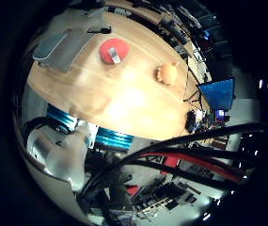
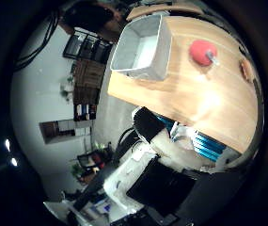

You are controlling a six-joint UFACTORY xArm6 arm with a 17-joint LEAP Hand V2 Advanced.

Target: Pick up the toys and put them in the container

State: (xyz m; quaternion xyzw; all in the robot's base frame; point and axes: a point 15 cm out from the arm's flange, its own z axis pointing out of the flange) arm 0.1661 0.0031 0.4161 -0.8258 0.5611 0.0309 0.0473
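Toys red [image 1: 114, 51] and orange [image 1: 167, 73], grey container [image 2: 142, 47], wooden table [image 1: 124, 99]

We see a wooden table [image 1: 124, 94] from well above. On it lies a red round toy [image 1: 114, 50] with a small grey piece on top, and well apart from it an orange toy [image 1: 167, 74]. A grey container [image 1: 58, 47] sits at the table's left edge, beside the red toy.
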